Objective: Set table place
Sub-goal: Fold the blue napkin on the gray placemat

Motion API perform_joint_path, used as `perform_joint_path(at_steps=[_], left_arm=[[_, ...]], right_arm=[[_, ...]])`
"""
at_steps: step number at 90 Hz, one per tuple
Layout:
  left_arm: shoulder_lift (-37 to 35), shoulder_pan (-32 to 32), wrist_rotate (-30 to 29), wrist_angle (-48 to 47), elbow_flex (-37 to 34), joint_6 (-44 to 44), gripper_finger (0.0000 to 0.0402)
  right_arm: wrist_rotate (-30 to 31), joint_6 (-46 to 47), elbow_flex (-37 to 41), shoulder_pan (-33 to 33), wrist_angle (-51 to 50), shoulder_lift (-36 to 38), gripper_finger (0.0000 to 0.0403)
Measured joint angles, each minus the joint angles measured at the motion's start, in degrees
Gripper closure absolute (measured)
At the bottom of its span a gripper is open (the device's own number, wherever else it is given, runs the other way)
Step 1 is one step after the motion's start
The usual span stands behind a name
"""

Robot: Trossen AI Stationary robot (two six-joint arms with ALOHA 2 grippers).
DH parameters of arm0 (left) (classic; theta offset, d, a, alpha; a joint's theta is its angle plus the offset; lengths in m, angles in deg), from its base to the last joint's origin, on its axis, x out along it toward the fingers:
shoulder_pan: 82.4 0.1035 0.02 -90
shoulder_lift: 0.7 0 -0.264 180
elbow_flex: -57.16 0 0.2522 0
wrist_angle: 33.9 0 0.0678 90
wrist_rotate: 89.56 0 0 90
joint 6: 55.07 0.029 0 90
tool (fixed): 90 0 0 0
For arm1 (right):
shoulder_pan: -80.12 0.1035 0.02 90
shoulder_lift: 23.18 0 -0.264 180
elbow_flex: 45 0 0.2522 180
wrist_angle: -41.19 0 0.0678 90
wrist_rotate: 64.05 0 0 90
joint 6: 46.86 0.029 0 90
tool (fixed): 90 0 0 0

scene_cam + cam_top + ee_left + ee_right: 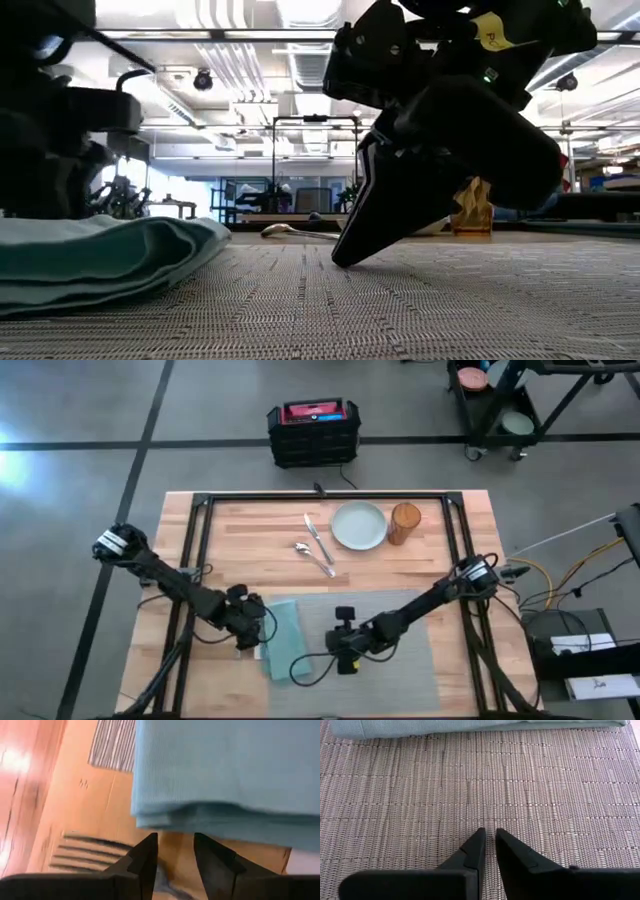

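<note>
Left gripper (243,643), fingers narrowly parted and empty, is hovering at the teal napkin (283,638) on the placemat (400,660); cutlery probably follows.

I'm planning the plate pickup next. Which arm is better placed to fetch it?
Probably the right: the plate lies at the table's far side, right of centre. The right gripper is empty on the placemat; the left gripper is at the napkin.

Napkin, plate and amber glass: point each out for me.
napkin (284,635): high view, middle of the folded teal cloth.
plate (359,525): high view, centre of the pale round dish.
amber glass (404,523): high view, middle of its body.
</note>
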Motion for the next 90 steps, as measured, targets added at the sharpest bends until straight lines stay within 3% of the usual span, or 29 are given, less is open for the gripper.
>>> perform_joint_path(at_steps=[66, 90], left_arm=[[0.11, 4.75, -0.20, 7.78, -0.02, 7.85, 0.0288], [-2.09, 3.63, 3.92, -3.91, 6.40, -1.08, 0.0288]], right_arm=[[-0.04, -0.02, 0.09, 0.01, 0.48, 0.00, 0.0371], [-0.85, -0.02, 0.19, 0.10, -0.10, 1.18, 0.0371]])
